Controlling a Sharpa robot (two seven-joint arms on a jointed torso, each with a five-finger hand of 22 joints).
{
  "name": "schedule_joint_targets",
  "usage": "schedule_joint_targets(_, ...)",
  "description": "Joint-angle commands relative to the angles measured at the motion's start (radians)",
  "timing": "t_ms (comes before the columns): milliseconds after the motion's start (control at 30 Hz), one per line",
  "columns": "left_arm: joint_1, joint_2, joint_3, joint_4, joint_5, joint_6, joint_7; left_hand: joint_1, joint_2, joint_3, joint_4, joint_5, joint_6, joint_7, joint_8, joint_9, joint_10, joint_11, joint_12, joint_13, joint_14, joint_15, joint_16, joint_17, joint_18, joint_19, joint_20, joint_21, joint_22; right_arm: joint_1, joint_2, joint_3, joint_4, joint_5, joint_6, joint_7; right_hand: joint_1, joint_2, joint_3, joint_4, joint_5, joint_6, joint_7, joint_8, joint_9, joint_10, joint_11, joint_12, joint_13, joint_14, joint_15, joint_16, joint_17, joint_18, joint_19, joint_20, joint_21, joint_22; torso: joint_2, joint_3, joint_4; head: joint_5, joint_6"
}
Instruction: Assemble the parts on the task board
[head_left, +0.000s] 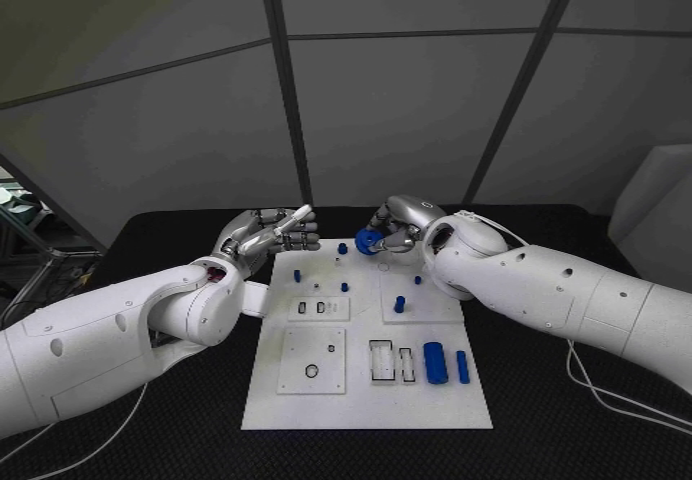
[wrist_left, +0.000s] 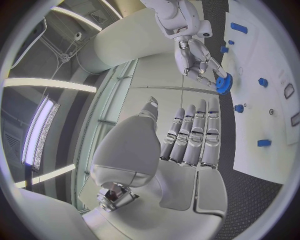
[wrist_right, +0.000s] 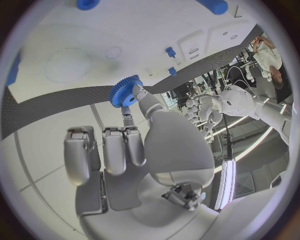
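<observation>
The white task board (head_left: 368, 400) lies mid-table. My right hand (head_left: 404, 225) hovers over the board's far edge and pinches a blue gear (head_left: 369, 240) between thumb and a finger; the right wrist view shows the gear (wrist_right: 125, 93) at the fingertips of that hand (wrist_right: 125, 150), above the board (wrist_right: 137, 25). My left hand (head_left: 271, 236) is raised off the board's far left corner, fingers straight, holding nothing. In the left wrist view the flat left hand (wrist_left: 187, 145) faces the right hand (wrist_left: 197, 57) and the gear (wrist_left: 224, 82).
Several small blue pegs (head_left: 345, 287) stand on the board's far half. A thick blue cylinder (head_left: 434, 362) and a slim blue bar (head_left: 462, 366) lie near its right edge beside rectangular slots (head_left: 382, 361). A cable (head_left: 599, 385) trails over the black table (head_left: 577, 440) at right.
</observation>
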Motion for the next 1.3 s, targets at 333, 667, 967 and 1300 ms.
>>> schedule_joint_targets(333,0.002,-0.002,0.001,-0.008,-0.004,0.003,0.010,-0.001,0.013,0.000,-0.009,-0.006,0.007,0.012,-0.004,-0.001,0.001,0.003,-0.006,-0.001,-0.006,0.003,-0.006,0.001,-0.013,0.002,0.002,0.000,-0.001,0.002,0.090,-0.008,-0.034,-0.096,0.013,0.003,-0.022,-0.002,0.001,-0.003,-0.005,0.076,-0.033,-0.013,0.101,0.052,-0.004,0.003,0.166,0.066,-0.004,0.002,0.073,-0.007,0.106,-0.001,0.003,0.263,0.001,-0.0008,0.0001,0.012,-0.008)
schedule_joint_targets(667,0.002,-0.001,0.002,-0.009,-0.004,-0.002,0.011,-0.001,0.013,0.000,-0.010,-0.006,0.007,0.012,-0.004,-0.001,0.001,0.003,-0.006,-0.001,-0.006,0.003,-0.007,0.001,-0.013,0.002,0.002,0.000,-0.001,0.002,0.131,-0.027,-0.071,-0.097,0.066,-0.007,-0.034,-0.005,0.002,-0.001,-0.007,0.072,-0.031,-0.021,0.101,0.052,-0.003,0.002,0.165,0.065,-0.003,0.000,0.069,-0.007,0.106,0.000,0.003,0.263,0.000,0.0009,-0.0013,0.014,-0.010)
schedule_joint_targets(967,0.003,0.000,0.002,-0.010,-0.004,-0.003,0.011,-0.001,0.013,0.000,-0.010,-0.006,0.007,0.012,-0.004,-0.001,0.001,0.003,-0.006,-0.001,-0.006,0.003,-0.007,0.001,-0.013,0.002,0.002,0.000,-0.001,0.001,0.149,-0.033,-0.103,-0.100,0.093,-0.013,-0.046,-0.010,0.003,0.001,-0.008,0.067,-0.029,-0.028,0.101,0.050,-0.001,-0.001,0.162,0.064,-0.001,-0.001,0.068,-0.007,0.106,0.001,0.003,0.263,0.001,0.0013,-0.0031,0.016,-0.015)
schedule_joint_targets(1300,0.003,0.003,0.002,-0.011,-0.004,-0.002,0.011,-0.001,0.013,0.000,-0.010,-0.006,0.007,0.012,-0.004,-0.001,0.001,0.003,-0.006,-0.001,-0.006,0.003,-0.007,0.001,-0.013,0.002,0.002,0.000,-0.001,0.000,0.159,-0.035,-0.130,-0.108,0.105,-0.029,-0.079,-0.037,0.004,0.007,-0.010,-0.016,-0.004,-0.044,0.082,0.034,0.020,-0.026,0.138,0.062,0.014,-0.007,0.057,-0.007,0.106,0.013,0.003,0.263,0.000,0.0012,-0.0024,0.015,-0.016)
